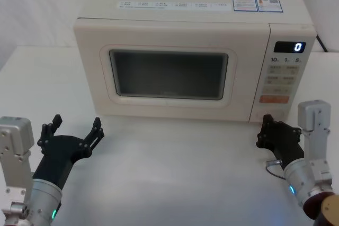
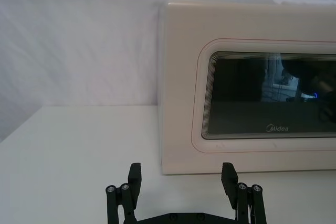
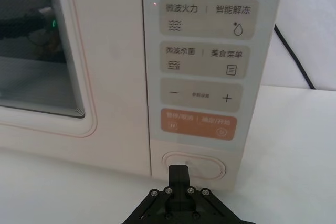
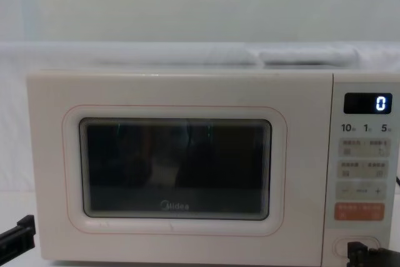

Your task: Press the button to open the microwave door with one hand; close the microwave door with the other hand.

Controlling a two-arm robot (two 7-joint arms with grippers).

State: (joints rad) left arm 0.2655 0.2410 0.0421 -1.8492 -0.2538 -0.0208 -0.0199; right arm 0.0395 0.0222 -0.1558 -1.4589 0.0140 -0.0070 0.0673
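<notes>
The cream microwave (image 1: 175, 25) stands at the back of the table. Its door (image 1: 90, 72) with the dark window sits flush and closed, and the display reads 0. My right gripper (image 1: 265, 121) is shut. It sits low at the control panel's bottom, with its tips (image 3: 178, 173) right in front of the wide cream button (image 3: 202, 165), also seen in the chest view (image 4: 356, 243). I cannot tell if they touch. My left gripper (image 1: 77, 124) is open and holds nothing. It hovers in front of the door's left edge (image 2: 178, 103), a little off it, with both fingers (image 2: 135, 178) spread.
Orange keys (image 3: 198, 123) sit just above the button. A black cable (image 3: 294, 56) runs down behind the microwave's right side. White tabletop (image 1: 175, 173) stretches between my two arms, and a white wall stands behind.
</notes>
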